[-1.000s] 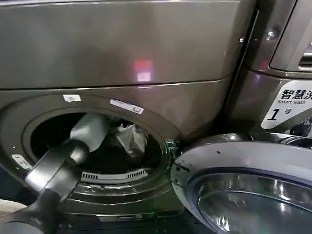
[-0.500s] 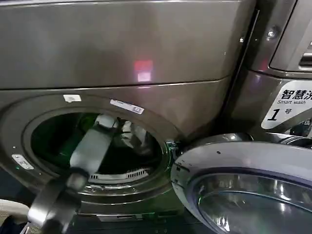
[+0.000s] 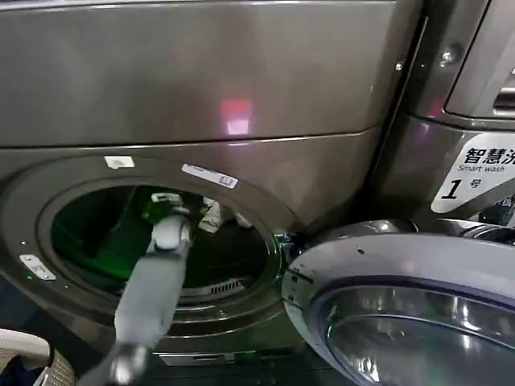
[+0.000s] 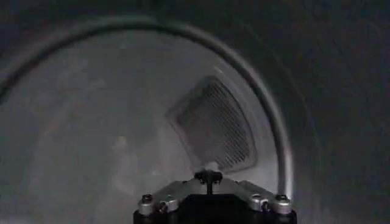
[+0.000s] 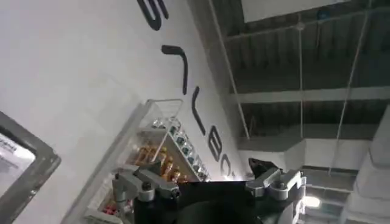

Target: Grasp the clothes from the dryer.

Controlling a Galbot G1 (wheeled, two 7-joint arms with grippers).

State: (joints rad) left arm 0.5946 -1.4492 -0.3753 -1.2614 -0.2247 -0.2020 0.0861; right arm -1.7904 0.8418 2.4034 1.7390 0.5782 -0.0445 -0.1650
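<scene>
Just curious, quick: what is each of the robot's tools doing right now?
Left tool: deep inside the dryer drum, grip cannot be told.
Right tool: cannot be told.

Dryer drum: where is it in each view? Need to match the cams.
Head: dryer porthole at left-centre, door swung open to the right, left pincer reaching inside.
Left wrist: inside the drum; curved wall and a mesh vent panel beyond the left pincer.
Right wrist: aimed away; right pincer against a lettered white wall.
Shared landmark: the left pincer, head and left wrist.
</scene>
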